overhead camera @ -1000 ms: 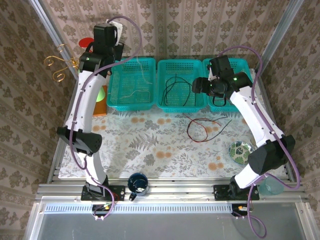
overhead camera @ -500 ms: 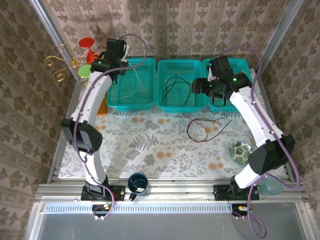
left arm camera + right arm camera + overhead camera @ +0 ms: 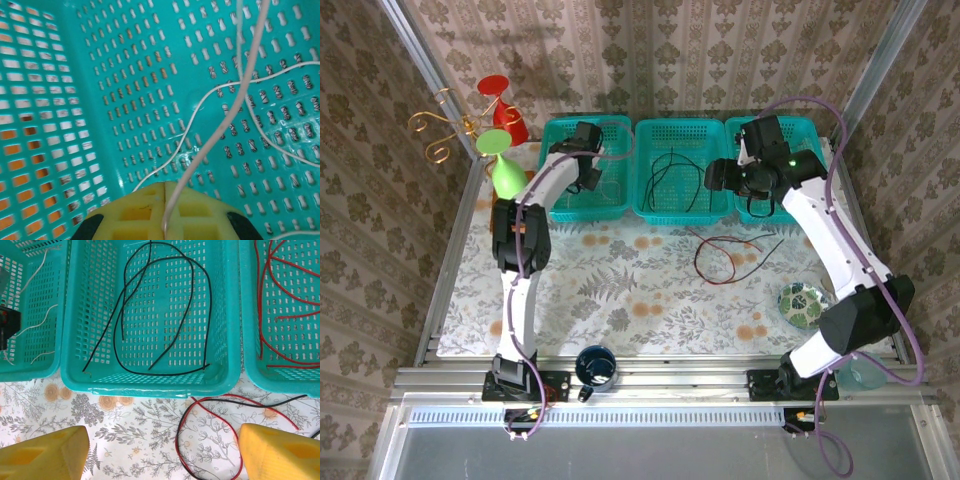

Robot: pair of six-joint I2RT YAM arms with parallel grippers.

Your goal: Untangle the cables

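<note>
My left gripper (image 3: 588, 176) is down inside the left teal basket (image 3: 556, 207). In the left wrist view its yellow pads (image 3: 137, 210) are shut on a pale beige cable (image 3: 226, 127), which rises from the jaws over the basket floor. A black cable (image 3: 672, 155) lies looped in the middle basket (image 3: 682, 214). A red and a black cable (image 3: 698, 260) lie crossed on the cloth before it. My right gripper (image 3: 720, 176) hangs open over the middle basket's front edge, with its fingers (image 3: 45, 452) wide apart above that pair (image 3: 178, 437). Red cables (image 3: 292, 316) lie in the right basket.
A green cone (image 3: 500, 160), a red one (image 3: 502, 95) and a gold wire stand (image 3: 433, 130) are at the back left. A dark mug (image 3: 595, 366) sits at the near edge. A patterned bowl (image 3: 801, 302) is near the right arm's base.
The left arm has swung from above the back left corner down into the left basket, bringing the pale cable with it. The right arm has stayed still.
</note>
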